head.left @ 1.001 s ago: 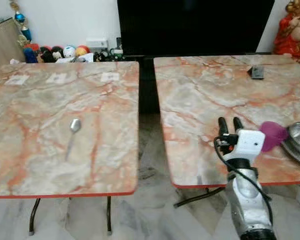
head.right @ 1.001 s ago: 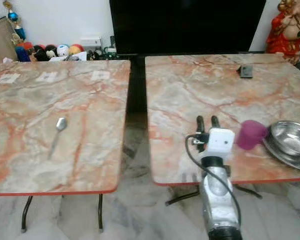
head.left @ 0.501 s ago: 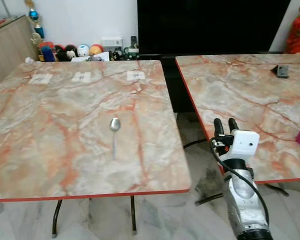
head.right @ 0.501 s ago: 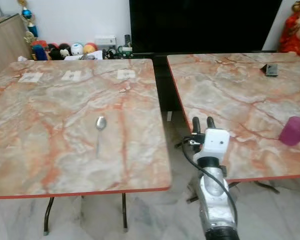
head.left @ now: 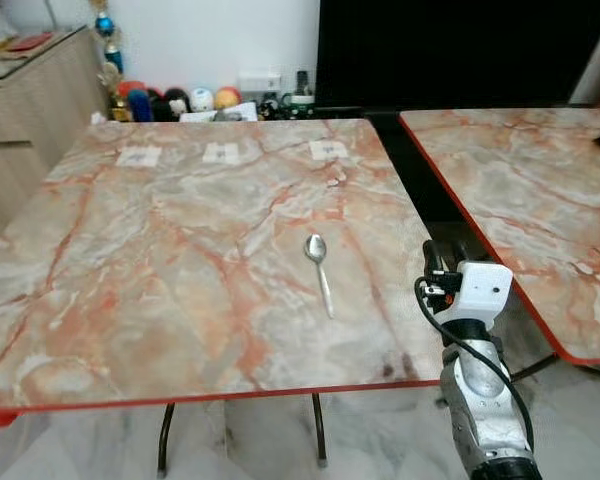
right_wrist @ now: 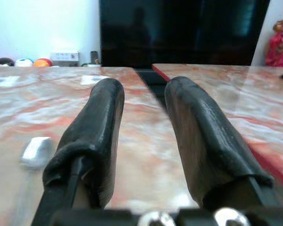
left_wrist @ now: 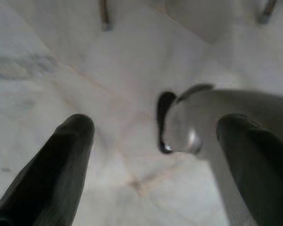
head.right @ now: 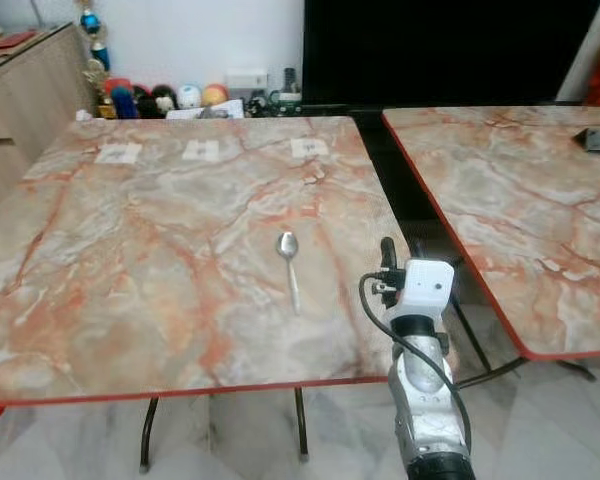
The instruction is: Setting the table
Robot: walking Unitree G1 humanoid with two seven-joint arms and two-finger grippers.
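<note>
The right claw was held empty, fingers slightly parted, just off the table edge, with the spoon off to its left.

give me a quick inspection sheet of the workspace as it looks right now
surface: two marble-pattern tables with red edging, left table and right table, a gap between them
job's things: one spoon lying flat on the left table, bowl end away from the robot
clutter: three small paper labels along the left table's far edge
grippers: right gripper raised at the left table's right edge, jaws a little apart, holding nothing; left gripper moving over the floor, jaws open
cables: black cable looping along the right wrist
surroundings: toys by the wall, dark screen, wooden cabinet
</note>
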